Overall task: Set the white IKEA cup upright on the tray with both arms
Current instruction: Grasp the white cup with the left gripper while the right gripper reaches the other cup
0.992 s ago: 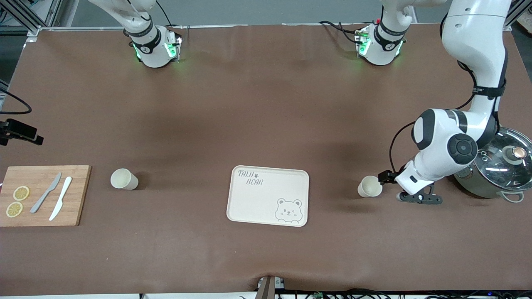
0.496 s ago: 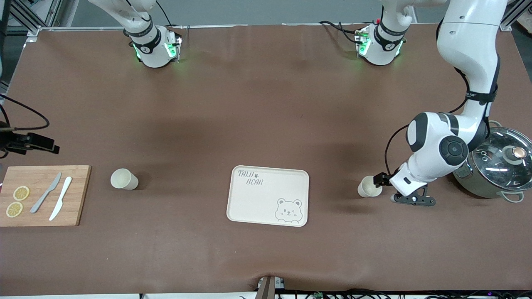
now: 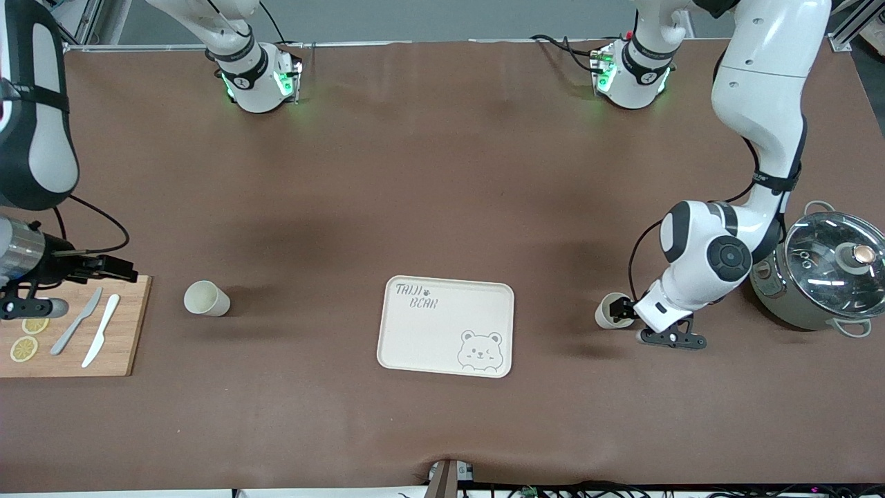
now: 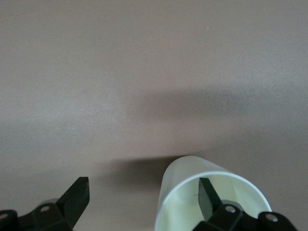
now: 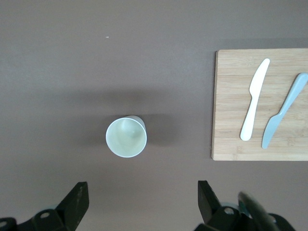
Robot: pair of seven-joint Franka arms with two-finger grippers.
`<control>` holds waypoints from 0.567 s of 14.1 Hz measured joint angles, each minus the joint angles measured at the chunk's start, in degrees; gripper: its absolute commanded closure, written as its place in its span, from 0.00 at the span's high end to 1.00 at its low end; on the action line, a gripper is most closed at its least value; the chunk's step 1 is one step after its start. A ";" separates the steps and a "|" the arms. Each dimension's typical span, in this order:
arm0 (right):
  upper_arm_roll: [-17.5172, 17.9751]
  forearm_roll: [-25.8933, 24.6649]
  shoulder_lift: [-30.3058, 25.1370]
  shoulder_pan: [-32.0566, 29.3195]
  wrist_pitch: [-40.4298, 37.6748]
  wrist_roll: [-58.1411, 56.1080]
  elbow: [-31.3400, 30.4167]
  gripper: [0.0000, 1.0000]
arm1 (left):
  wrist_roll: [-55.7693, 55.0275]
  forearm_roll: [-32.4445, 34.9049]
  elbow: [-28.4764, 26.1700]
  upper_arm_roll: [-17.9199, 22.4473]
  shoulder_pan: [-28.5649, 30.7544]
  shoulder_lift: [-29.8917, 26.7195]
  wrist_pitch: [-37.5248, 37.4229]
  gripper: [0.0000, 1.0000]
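Note:
Two white cups stand upright on the brown table, one on each side of the cream tray (image 3: 446,326). The cup (image 3: 608,311) toward the left arm's end has my left gripper (image 3: 626,315) down at it, open. In the left wrist view one finger (image 4: 208,195) sits inside that cup's (image 4: 180,192) mouth, the other is outside, and the cup wall is between them. The other cup (image 3: 206,299) stands toward the right arm's end. My right gripper (image 3: 110,268) hangs open over the cutting board's edge, apart from this cup (image 5: 126,137), nothing between its fingers.
A wooden cutting board (image 3: 128,332) at the right arm's end carries a grey knife (image 3: 76,321), a white knife (image 3: 100,330) and lemon slices (image 3: 24,348). A steel pot with a glass lid (image 3: 826,273) stands at the left arm's end, close to the left arm's wrist.
My left gripper slid toward its cup until one finger reached into the mouth. The right arm swung into view and now hangs over the cutting board. Cups and tray stayed put.

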 measured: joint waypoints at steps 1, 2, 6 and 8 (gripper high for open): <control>0.00 0.00 0.42 0.00 0.88 0.00 -0.38 1.00 | 0.00 0.00 0.00 -0.03 0.00 0.29 0.29 1.00; -0.01 -0.01 0.90 -0.01 1.62 0.00 -0.62 1.00 | 0.00 0.00 0.00 -0.03 0.00 0.46 0.44 1.00; -0.02 -0.02 2.98 -0.01 7.24 0.00 -3.44 1.00 | -0.51 -1.55 -0.01 -0.04 0.06 0.57 0.58 0.00; -0.02 -0.03 3.15 -0.01 12.08 0.00 -6.53 1.00 | -0.50 -1.87 -0.02 -0.06 0.12 0.59 0.58 0.00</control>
